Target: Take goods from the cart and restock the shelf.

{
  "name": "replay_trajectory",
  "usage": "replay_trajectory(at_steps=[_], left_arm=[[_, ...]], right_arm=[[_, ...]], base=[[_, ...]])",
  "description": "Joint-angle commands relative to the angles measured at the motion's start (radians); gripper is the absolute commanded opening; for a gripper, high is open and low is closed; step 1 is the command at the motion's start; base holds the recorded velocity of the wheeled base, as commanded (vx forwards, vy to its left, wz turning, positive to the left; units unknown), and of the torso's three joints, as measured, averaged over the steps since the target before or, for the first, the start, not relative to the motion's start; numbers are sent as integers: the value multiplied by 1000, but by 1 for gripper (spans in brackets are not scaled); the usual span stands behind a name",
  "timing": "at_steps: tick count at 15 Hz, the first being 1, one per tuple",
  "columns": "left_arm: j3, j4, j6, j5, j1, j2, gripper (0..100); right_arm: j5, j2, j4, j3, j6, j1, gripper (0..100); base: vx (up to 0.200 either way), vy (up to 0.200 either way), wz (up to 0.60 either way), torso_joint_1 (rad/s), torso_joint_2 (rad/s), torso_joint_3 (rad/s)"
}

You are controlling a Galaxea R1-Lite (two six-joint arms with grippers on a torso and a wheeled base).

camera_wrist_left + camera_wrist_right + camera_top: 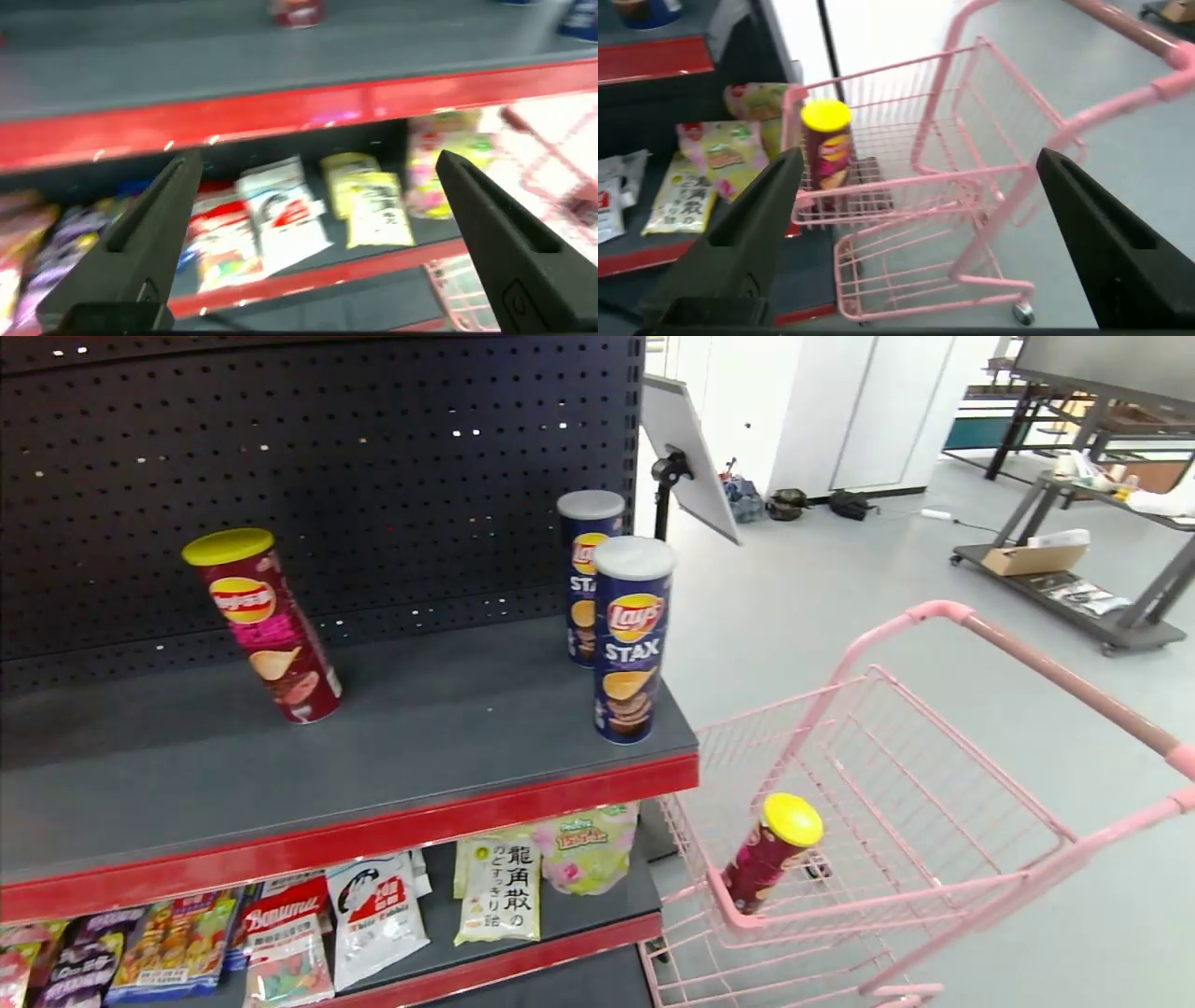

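On the shelf's top board a maroon chip can with a yellow lid stands tilted at the left, and two blue chip cans stand upright by the right end. Another maroon can with a yellow lid leans in the near corner of the pink cart. My left gripper is open and empty, facing the shelf's red edge and the lower level. My right gripper is open and empty, apart from the cart and its can.
Snack bags fill the lower shelf. A white board on a stand rises behind the shelf's right end. A grey trolley stands far right. Bare floor lies between the shelf and the trolley.
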Motion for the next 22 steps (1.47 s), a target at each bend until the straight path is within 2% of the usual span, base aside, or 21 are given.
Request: replay_trajectory(at_steps=[1,3,9,22], left_arm=[[0,1,0,1,0,1,100],[0,1,0,1,0,1,100],[0,1,0,1,0,1,100],[0,1,-1,2,0,1,100]], right_arm=[[2,0,-1,0,1,0,100],[0,0,-1,0,1,0,100],[-1,0,-1,0,0,0,100],[-4,0,0,0,1,0,100]], base=[[0,0,-600,2,7,-2],[0,0,-600,2,-2,2],[0,0,0,0,0,0],[0,0,0,-144,372,224]])
